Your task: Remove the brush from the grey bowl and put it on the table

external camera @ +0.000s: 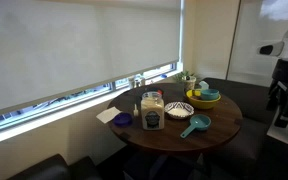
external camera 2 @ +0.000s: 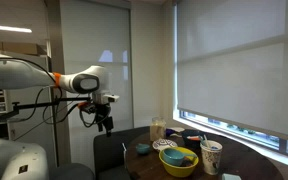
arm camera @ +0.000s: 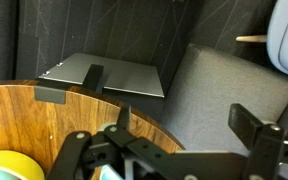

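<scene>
- While the black two-fingered hand [external camera 2: 104,120] hangs in the air off the edge of the round dark brown wooden counter [external camera: 170,137], its fingers stand wide apart, gripping nothing.
- Dishes crowd the counter: a round yellow bowl [external camera: 206,96], a blue patterned bowl [external camera: 178,109], a teal plastic scoop [external camera: 195,125] and a white carton [external camera: 152,111].
- The brush and grey bowl are too small to pick out among them.
- Dark grey cushioned seats [arm camera: 214,90] border the counter, and a pale roller blind [external camera: 74,45] covers the wide window.

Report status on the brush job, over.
Fingers open, empty, hovering above the edge of the round dark brown wooden table. Brush and grey bowl too small to pick out. Nothing seen in the way.
</scene>
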Motion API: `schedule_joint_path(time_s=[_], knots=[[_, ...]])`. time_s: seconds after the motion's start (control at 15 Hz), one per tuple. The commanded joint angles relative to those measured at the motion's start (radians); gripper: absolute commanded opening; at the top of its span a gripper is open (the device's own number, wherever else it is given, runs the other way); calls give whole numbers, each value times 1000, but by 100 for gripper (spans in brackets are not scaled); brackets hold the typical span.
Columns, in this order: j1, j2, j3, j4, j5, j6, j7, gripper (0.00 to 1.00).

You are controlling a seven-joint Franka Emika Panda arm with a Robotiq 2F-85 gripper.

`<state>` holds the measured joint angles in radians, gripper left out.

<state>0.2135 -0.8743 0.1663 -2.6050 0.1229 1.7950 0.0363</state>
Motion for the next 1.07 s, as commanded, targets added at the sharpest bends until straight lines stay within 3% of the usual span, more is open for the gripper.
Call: schedule_joint_path(time_s=[0.0,0.73,0.87,1.0], knots=[[-5,0,4,2,3,-3,-3,100],[-5,0,4,2,3,-3,-3,100],[-58,-35,42,-1,-65,67,60,100],[-92,-63,23,1,-98,98,91,100]])
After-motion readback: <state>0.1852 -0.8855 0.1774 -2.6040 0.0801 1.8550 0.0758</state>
